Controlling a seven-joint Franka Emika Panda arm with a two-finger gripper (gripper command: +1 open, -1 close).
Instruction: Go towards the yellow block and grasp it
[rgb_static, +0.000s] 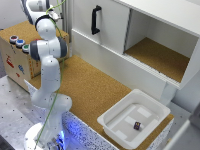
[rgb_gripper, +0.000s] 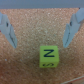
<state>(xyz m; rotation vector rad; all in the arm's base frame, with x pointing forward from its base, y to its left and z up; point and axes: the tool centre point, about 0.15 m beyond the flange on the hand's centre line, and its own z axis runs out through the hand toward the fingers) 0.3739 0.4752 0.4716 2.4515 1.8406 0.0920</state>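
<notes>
Gripper hangs wide open and empty above one yellow block on the cork surface.

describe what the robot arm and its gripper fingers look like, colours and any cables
The arm is a white Franka with rounded segments and dark grey bands at the joints. A thin green cable runs along it from the top to the base, where a blue light glows. In the wrist view, the gripper shows two slim, pale blue-grey fingers tapering toward their tips.
</notes>
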